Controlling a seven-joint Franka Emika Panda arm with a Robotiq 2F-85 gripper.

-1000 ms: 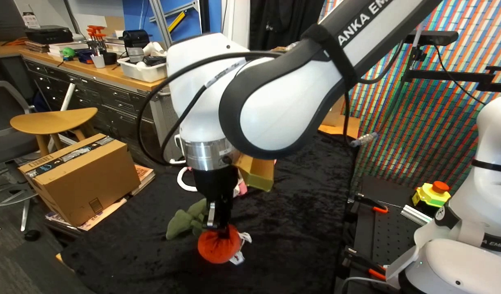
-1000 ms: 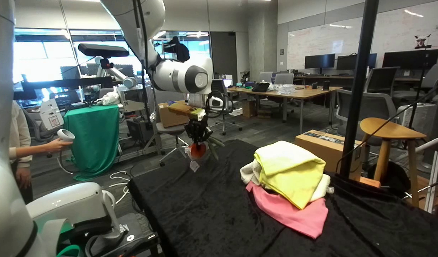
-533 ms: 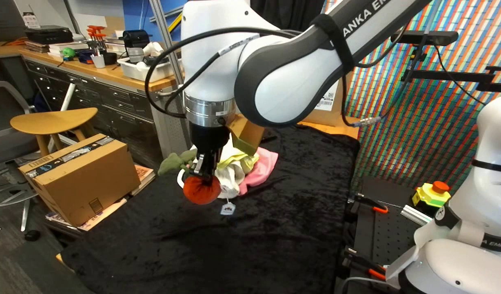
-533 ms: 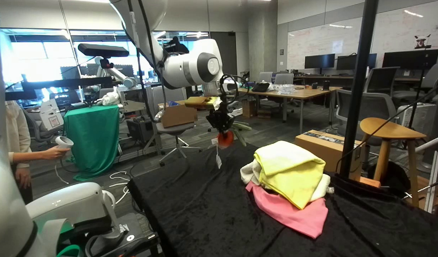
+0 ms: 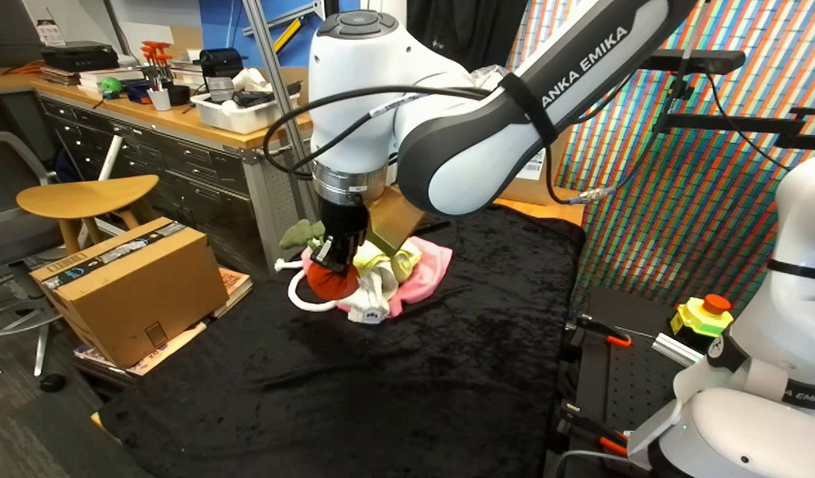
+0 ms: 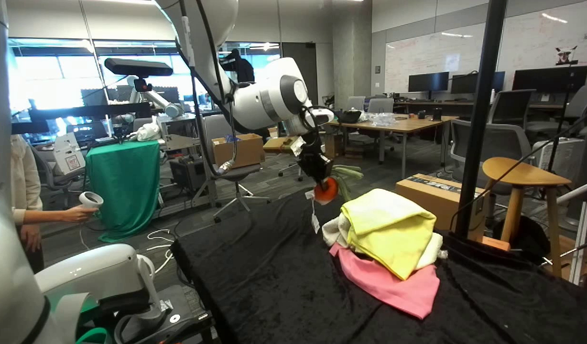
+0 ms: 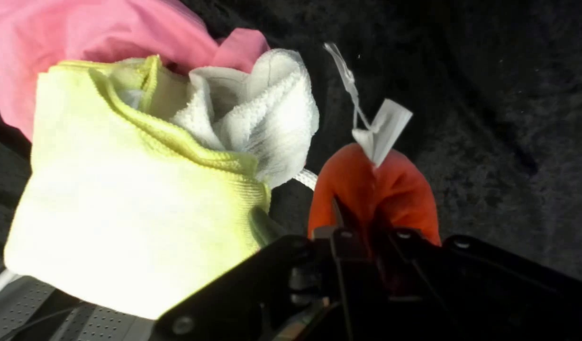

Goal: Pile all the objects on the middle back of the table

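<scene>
Leftmost in an exterior view, the toy's white tag [image 6: 315, 223] dangles over the black-draped table [image 6: 265, 282]. Right of it, the pincer [image 6: 323, 182] pinches a plush vegetable toy [image 6: 325, 193] by its orange body and holds it off the table, just beside the heap of cloths [image 6: 391, 234]. A second ago, in both exterior views, the toy was farther from that heap, whose cloths have not shifted. The carry therefore looks nearly done; what remains for this toy is probably to go over the heap and be let go.

Its long axis runs from the rounded body to the green leaves [image 6: 350, 172]. Here the leafy end points right, toward the heap; in an exterior view the leaves [image 5: 302, 234] point up and left, behind the pincer. How steeply it tilts, I cannot tell.

Farther right come the white cloth [image 6: 335, 230], the folded yellow cloth [image 6: 382, 215] on top and the pink cloth [image 6: 394, 291] spread beneath.
</scene>
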